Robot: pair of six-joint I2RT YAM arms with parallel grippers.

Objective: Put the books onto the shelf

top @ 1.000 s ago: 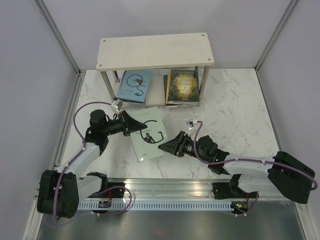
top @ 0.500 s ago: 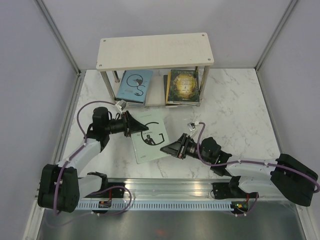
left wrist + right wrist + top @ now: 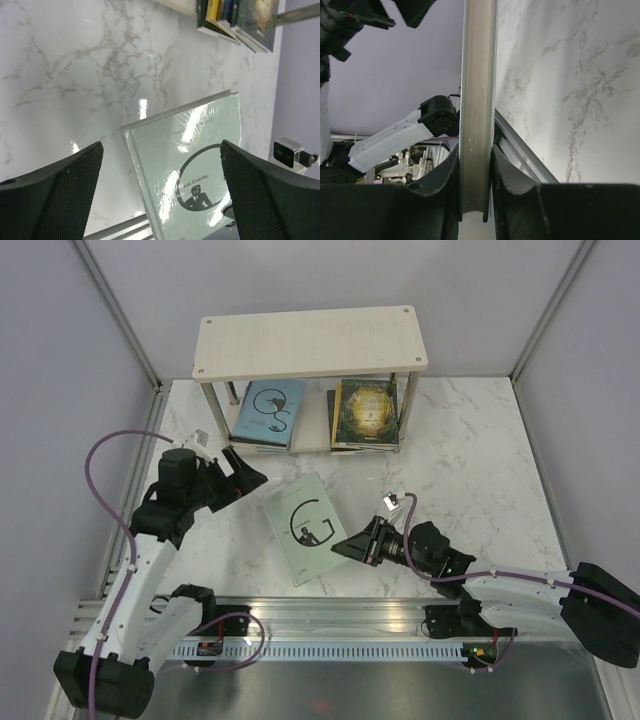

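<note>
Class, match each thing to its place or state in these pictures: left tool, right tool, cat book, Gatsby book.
Column 1:
1 left tool
2 right tool
3 cat book
4 Gatsby book

Column 2:
A under the top board of the shelf
B shut on a book's edge
C out in front of the shelf, pale green cover
D open, holding nothing

Pairs: 1-D, 2-B, 3-A, 4-C
</note>
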